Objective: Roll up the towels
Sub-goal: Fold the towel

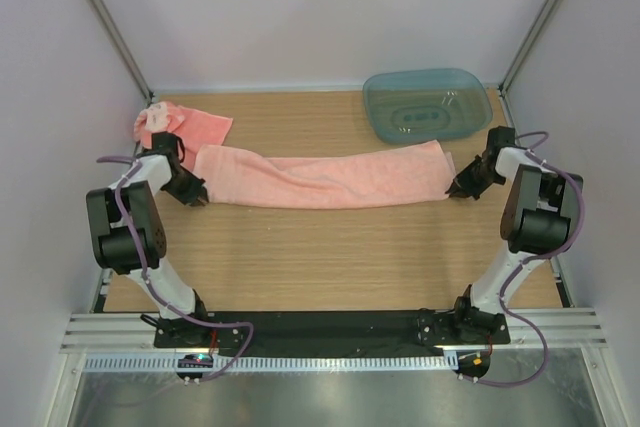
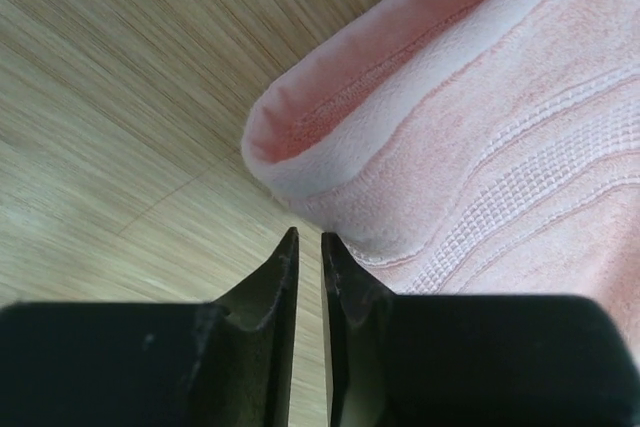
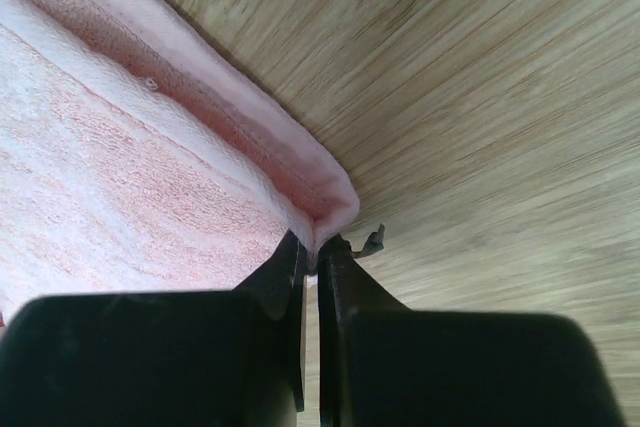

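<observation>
A long salmon-pink towel [image 1: 320, 179] lies stretched flat across the middle of the table. A second pink towel [image 1: 190, 127] lies crumpled at the back left. My left gripper [image 1: 193, 194] is at the long towel's left end. In the left wrist view its jaws [image 2: 308, 237] stand almost together with nothing between them, just short of the towel's folded corner [image 2: 300, 137]. My right gripper [image 1: 460, 187] is at the towel's right end. In the right wrist view it [image 3: 315, 244] is shut on the towel's corner [image 3: 335, 209].
A translucent blue-green plastic tub [image 1: 428, 105] stands at the back right, behind the right gripper. The wooden table [image 1: 330, 257] is walled by white panels at the back and sides.
</observation>
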Controlling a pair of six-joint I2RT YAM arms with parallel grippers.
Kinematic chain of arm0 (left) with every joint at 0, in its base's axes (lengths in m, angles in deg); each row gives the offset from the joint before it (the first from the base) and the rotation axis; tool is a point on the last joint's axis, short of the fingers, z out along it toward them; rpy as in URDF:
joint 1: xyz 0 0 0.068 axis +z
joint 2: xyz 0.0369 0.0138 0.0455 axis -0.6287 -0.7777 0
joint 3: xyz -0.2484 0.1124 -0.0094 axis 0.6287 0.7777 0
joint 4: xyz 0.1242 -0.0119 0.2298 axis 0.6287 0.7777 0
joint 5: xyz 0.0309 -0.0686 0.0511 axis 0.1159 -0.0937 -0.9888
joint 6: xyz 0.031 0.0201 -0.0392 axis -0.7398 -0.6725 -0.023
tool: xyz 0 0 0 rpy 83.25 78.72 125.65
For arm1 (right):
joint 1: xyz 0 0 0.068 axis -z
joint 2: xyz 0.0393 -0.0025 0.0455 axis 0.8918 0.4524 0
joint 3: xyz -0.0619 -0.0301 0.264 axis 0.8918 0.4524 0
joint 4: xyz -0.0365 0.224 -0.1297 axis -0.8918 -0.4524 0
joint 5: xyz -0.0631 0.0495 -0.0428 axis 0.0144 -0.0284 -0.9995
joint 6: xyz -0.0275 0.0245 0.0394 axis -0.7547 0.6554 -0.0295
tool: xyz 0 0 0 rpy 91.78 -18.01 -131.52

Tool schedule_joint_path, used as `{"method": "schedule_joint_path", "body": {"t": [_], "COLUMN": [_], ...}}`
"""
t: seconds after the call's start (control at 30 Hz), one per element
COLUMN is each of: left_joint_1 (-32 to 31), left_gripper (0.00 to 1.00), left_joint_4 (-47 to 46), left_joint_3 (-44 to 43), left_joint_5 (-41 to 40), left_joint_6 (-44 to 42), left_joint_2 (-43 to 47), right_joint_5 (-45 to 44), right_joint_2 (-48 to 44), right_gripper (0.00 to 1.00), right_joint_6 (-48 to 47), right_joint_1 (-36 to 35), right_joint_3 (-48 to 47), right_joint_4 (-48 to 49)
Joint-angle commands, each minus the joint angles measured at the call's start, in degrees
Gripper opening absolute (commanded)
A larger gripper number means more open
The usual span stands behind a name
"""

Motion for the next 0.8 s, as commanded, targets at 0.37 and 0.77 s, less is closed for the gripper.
{"method": "schedule_joint_path", "body": {"t": [0.37, 0.77], "left_joint_1": [-0.39, -4.16], "left_gripper": [0.0, 0.63], "left_joint_4": [10.18, -1.03], "left_joint_3": [-5.48, 7.69], "left_joint_5": [-1.59, 3.4], "left_joint_6": [-5.61, -4.83], "left_joint_2": [18.6, 23.55], "right_joint_5": [-0.5, 0.64], "right_joint_2": [-20.74, -22.18], "right_gripper": [0.01, 0.01], "right_joint_6": [0.22, -0.4], "right_joint_1": [3.45, 3.72], "right_joint_3": [-0.49, 4.7], "right_joint_4": [-4.02, -3.32]}}
